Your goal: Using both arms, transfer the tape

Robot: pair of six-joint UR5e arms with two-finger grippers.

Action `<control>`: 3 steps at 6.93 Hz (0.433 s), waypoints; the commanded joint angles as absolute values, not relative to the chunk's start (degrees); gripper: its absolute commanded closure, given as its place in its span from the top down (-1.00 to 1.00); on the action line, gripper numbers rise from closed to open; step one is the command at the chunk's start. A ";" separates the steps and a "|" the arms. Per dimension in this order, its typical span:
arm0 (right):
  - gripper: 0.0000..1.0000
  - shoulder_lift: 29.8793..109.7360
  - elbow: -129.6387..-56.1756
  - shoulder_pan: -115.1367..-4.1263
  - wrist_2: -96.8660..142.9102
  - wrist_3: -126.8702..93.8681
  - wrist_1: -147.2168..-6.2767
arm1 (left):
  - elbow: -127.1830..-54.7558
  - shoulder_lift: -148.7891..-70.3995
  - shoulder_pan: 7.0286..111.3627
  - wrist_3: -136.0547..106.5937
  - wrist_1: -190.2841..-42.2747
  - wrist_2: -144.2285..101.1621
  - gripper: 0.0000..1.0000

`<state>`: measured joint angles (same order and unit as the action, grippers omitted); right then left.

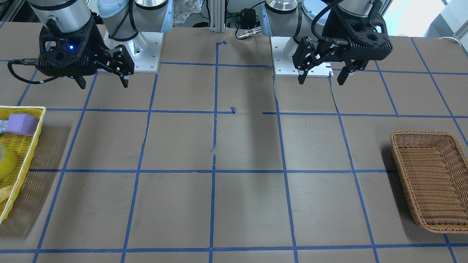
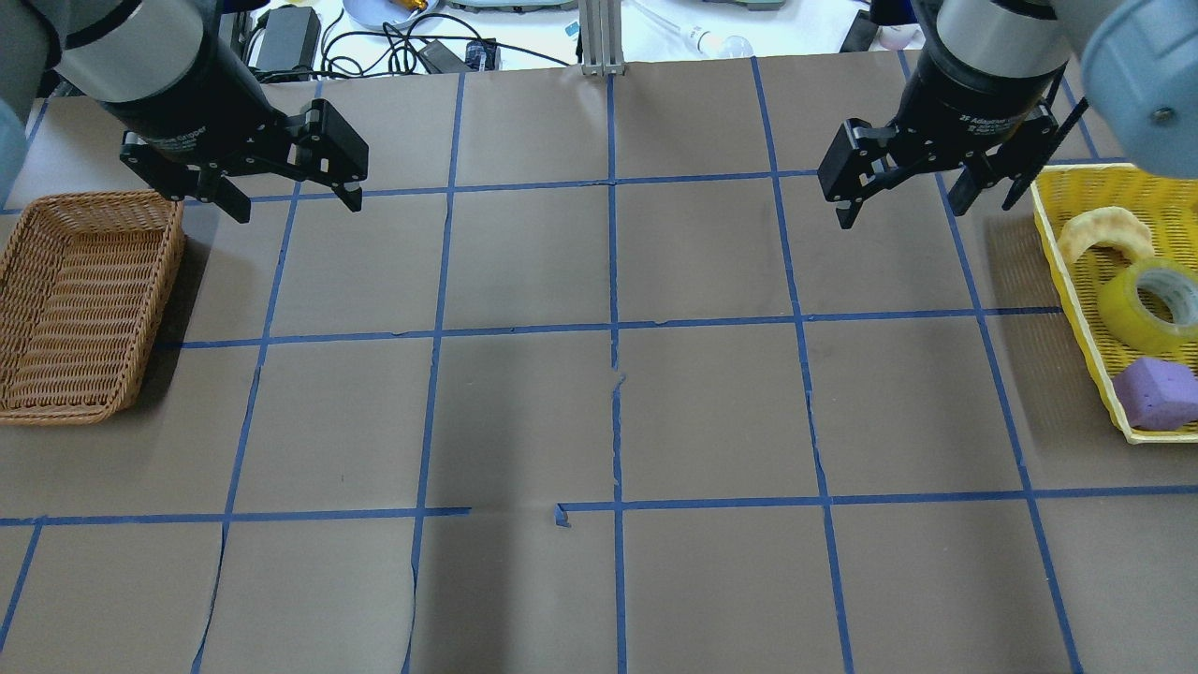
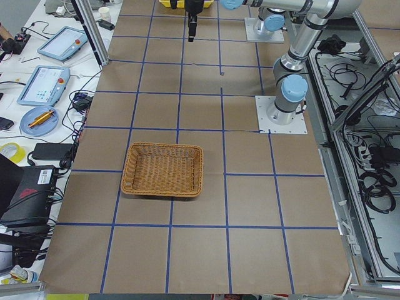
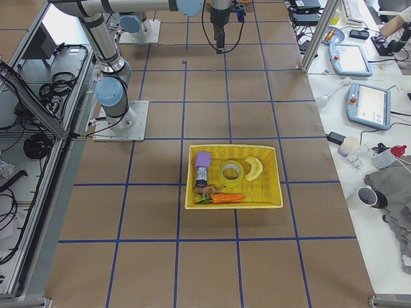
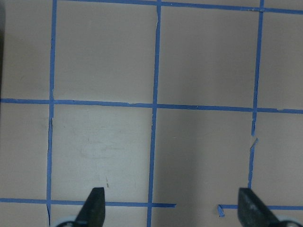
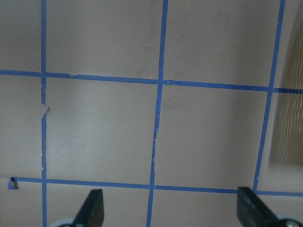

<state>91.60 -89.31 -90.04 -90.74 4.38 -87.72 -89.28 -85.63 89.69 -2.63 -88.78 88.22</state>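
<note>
The tape (image 2: 1149, 301), a translucent yellow roll with a whitish core, lies in a yellow basket (image 2: 1073, 281) at the table's right end. It also shows in the front view (image 1: 5, 160) and the right side view (image 4: 231, 172). My right gripper (image 2: 900, 217) hangs open and empty above the table, just inward of that basket, apart from the tape. In the front view it is on the left (image 1: 104, 86). My left gripper (image 2: 298, 208) is open and empty near the wicker basket's far corner, and shows in the front view on the right (image 1: 321, 82). Both wrist views show only bare table between the fingertips.
An empty brown wicker basket (image 2: 80, 300) sits at the table's left end. The yellow basket also holds a purple foam block (image 2: 1159, 393), a pale curved piece (image 2: 1104, 229), a carrot (image 4: 225, 198) and a small bottle. Blue tape lines grid the brown table.
</note>
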 commanded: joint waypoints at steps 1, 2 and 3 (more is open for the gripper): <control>1.00 91.58 -89.56 -90.09 -90.70 4.39 -87.71 | -89.21 -85.52 89.65 -2.46 -88.77 88.42 1.00; 1.00 91.58 -89.65 -90.09 -90.70 4.39 -87.71 | -89.21 -85.52 89.65 -2.46 -88.77 88.42 1.00; 1.00 91.58 -89.74 -90.09 -90.79 4.39 -87.71 | -89.21 -85.43 89.65 -2.46 -88.77 88.42 1.00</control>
